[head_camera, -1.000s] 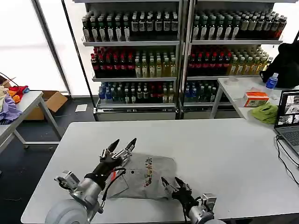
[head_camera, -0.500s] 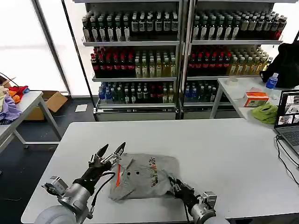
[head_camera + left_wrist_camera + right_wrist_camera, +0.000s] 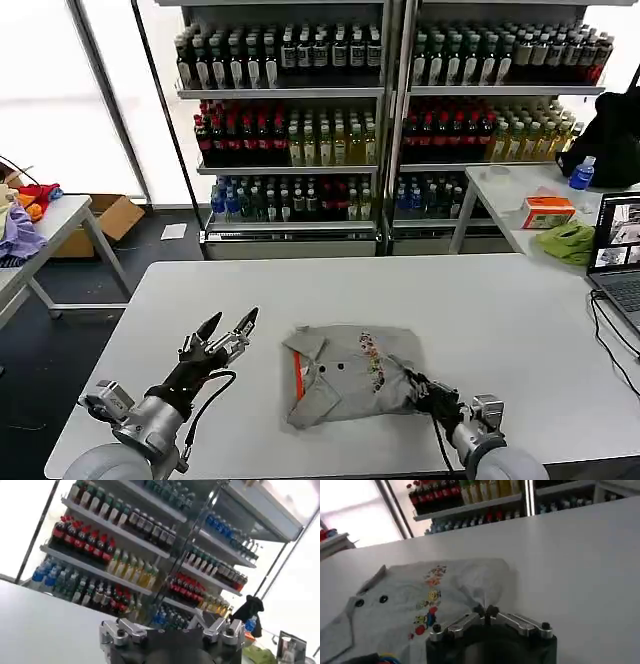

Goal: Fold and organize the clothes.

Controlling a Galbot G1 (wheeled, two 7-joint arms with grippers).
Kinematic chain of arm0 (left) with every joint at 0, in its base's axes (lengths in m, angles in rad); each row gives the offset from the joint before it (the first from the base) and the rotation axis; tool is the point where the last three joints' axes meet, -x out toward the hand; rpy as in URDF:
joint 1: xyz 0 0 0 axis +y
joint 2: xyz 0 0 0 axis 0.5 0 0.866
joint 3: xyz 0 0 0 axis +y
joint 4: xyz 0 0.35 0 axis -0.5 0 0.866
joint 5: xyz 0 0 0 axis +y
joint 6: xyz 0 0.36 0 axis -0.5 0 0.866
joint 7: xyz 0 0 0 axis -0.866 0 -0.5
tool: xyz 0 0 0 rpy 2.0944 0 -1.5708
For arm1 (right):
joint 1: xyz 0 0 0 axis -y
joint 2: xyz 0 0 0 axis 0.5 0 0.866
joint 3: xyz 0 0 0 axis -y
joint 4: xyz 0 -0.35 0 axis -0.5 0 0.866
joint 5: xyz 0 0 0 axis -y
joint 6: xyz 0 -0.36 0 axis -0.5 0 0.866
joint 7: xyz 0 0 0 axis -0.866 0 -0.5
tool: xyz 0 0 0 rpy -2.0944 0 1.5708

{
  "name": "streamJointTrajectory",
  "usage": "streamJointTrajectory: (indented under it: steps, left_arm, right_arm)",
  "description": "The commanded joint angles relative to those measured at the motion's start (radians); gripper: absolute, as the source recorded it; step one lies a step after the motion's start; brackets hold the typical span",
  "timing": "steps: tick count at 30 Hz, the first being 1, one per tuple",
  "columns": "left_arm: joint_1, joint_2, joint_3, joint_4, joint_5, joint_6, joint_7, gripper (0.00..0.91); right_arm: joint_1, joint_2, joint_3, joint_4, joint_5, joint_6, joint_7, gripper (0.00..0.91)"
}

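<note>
Right gripper (image 3: pixel 413 383) is pinching the folded shirt (image 3: pixel 345 375) at its 3 o'clock edge; left gripper (image 3: pixel 228 325) is hovering at 9 o'clock, jaws wide

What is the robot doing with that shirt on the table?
It is folding clothes. A light grey collared shirt lies folded on the white table. The right gripper is shut on the shirt's near right edge, pinching the cloth. The left gripper is open and hangs in the air beside the shirt's collar side, not touching it.
</note>
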Motion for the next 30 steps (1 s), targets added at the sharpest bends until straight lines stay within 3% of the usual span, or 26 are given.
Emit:
streamJointTrajectory:
  steps: [1,9,12,17,22,25,28,30]
  left_arm:
    - [0.025,0.009,-0.024,-0.013,-0.004,0.003,0.004,0.907]
    - [0.033,-0.002,-0.019,-0.021,0.000,0.003,0.004,0.907]
    - [0.031,-0.004,-0.015,-0.022,0.000,0.003,0.005,0.907]
    - [0.021,-0.016,0.005,-0.022,0.016,0.002,0.003,0.907]
    - [0.051,-0.032,0.004,-0.027,0.029,0.002,0.008,0.907]
    - [0.063,-0.044,0.006,-0.026,0.048,0.000,0.012,0.907]
    - [0.071,-0.052,0.002,-0.031,0.052,0.000,0.014,0.907]
    - [0.074,-0.054,-0.005,-0.031,0.057,-0.002,0.015,0.907]
  right_arm:
    - [-0.074,-0.031,0.147,0.092,-0.175,0.026,0.021,0.907]
    - [-0.059,-0.021,0.143,0.165,-0.237,0.031,0.041,0.907]
    - [-0.030,-0.006,0.085,0.180,-0.244,0.026,0.038,0.907]
    - [0.158,0.073,-0.111,0.095,-0.269,0.051,0.060,0.907]
    - [0.317,0.142,-0.266,-0.100,-0.310,0.115,0.080,0.907]
    - [0.390,0.188,-0.338,-0.168,-0.309,0.097,0.098,0.907]
    - [0.424,0.217,-0.378,-0.230,-0.334,-0.022,0.171,0.907]
    - [0.418,0.217,-0.382,-0.260,-0.351,-0.007,0.167,0.907]
